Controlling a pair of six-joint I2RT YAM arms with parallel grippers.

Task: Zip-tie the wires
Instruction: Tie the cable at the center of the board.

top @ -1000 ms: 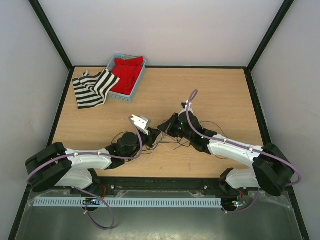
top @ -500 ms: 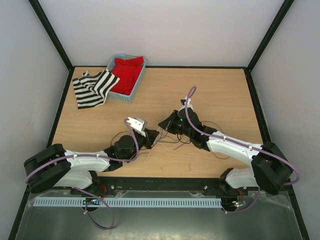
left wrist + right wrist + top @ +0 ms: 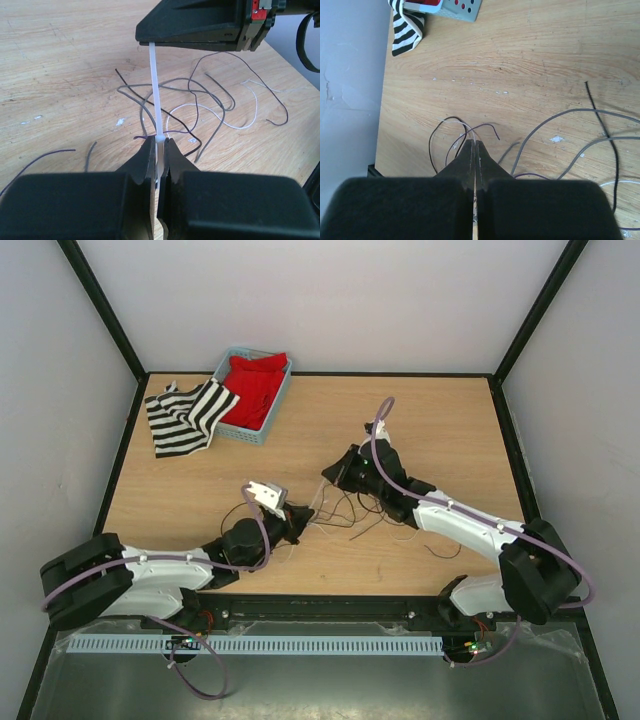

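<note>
On the table (image 3: 450, 430), wires (image 3: 200, 105) between left fingers (image 3: 145, 165) and right fingers (image 3: 466, 161), both clamped on zip tie (image 3: 155, 95)

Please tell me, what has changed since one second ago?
The left end effector drew back toward the near edge and the right end effector moved farther away, widening the gap that the zip tie spans above the wires. The basket and striped cloth stayed put.

A robotics lab test cell is indicated: a wooden tabletop (image 3: 440, 420) is boxed in by plain white panels (image 3: 330, 300) held in black frame bars (image 3: 101, 305). A left arm (image 3: 160, 565) and a right arm (image 3: 470, 530) are bolted to a black rail (image 3: 320, 608) at the near edge, and a slotted cable duct (image 3: 300, 644) (white, running nearly the full width) is fixed before it.
</note>
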